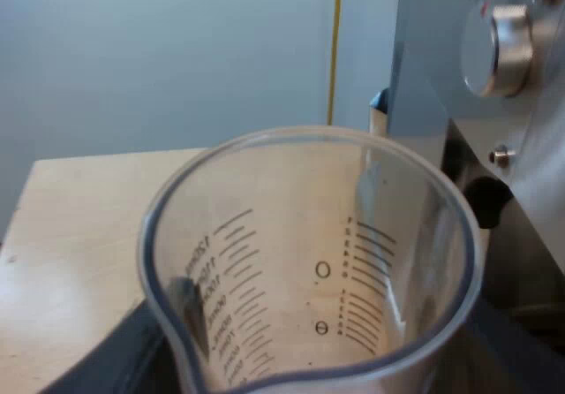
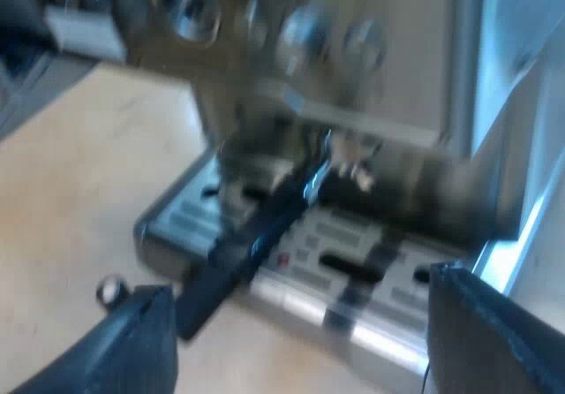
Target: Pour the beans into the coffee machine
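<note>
A clear measuring glass (image 1: 309, 261) with printed scale marks sits between my left gripper's (image 1: 318, 363) black fingers (image 1: 124, 345), which are shut on its sides. No beans show inside it. It hangs beside the espresso machine's (image 1: 494, 102) steel side, just under a round metal knob (image 1: 499, 49). My right gripper (image 2: 300, 341) is open with nothing between its fingers, facing the machine's front (image 2: 353, 49). The metal holder's dark handle (image 2: 238, 253) sticks out from the machine's front over the drip tray (image 2: 353, 279).
A light wooden tabletop (image 1: 79, 226) lies under the glass, with a pale wall behind it. A small round metal object (image 2: 109, 290) rests on the table near the drip tray's corner. A row of knobs (image 2: 305, 32) runs across the machine's front.
</note>
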Robot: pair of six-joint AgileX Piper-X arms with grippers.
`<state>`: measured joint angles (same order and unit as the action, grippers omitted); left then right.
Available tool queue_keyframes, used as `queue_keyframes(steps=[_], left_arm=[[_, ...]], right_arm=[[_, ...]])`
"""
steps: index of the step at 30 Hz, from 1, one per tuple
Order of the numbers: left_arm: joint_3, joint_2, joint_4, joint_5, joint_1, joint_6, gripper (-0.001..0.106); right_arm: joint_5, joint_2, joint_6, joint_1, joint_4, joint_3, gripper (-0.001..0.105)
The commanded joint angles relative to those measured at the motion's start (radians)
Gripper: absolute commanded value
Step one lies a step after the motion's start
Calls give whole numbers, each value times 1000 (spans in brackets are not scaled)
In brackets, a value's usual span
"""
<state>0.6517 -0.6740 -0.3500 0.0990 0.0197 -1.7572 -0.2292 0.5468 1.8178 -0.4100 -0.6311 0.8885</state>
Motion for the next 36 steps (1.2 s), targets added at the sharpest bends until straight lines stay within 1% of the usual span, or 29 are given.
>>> queue_keyframes(steps=[1,5,7,8,9,10,11,12,13,15,16,18,22,23,25,29,32,36], left_arm=[[45,9,-41,-19,-3,-12,29],[93,9,-66,-19,-3,-12,29],[110,9,-80,-19,-3,-12,29],[140,9,-112,-19,-3,-12,29],[148,9,-124,-19,-3,-12,29],[165,9,-146,-19,-3,-12,29],[168,9,-149,-19,-3,-12,29],[174,9,-153,-19,-3,-12,29],[203,9,-187,-19,-3,-12,29],[210,9,-192,-19,-3,-12,29],[237,9,-206,-19,-3,-12,29],[255,9,-216,-19,-3,-12,29],[286,9,-228,-3,-3,-12,29],[294,7,-228,1,-3,-12,29],[304,7,-228,9,-3,-12,29],[334,7,-230,10,-3,-12,29],[354,5,-236,12,-3,-12,29],[379,-6,-266,12,-3,-12,29]], right_arm=[[10,-4,4,-2,-14,48,62],[52,19,0,-2,-99,120,62],[57,24,0,-2,-109,130,62],[63,28,0,-2,-120,137,62],[63,28,0,-2,-120,137,62],[73,36,0,-2,-137,153,62],[76,66,0,-2,-172,210,62],[82,73,0,-2,-173,225,62],[88,77,0,-2,-174,234,62],[97,85,0,-2,-173,252,62],[106,97,0,-2,-180,284,62],[118,110,0,-2,-197,311,62],[115,146,4,-2,-262,381,62],[113,157,13,-2,-280,403,62],[113,170,26,-2,-294,429,62],[113,197,26,-2,-294,488,62],[101,215,26,-2,-294,524,62],[86,229,26,-2,-309,547,62]])
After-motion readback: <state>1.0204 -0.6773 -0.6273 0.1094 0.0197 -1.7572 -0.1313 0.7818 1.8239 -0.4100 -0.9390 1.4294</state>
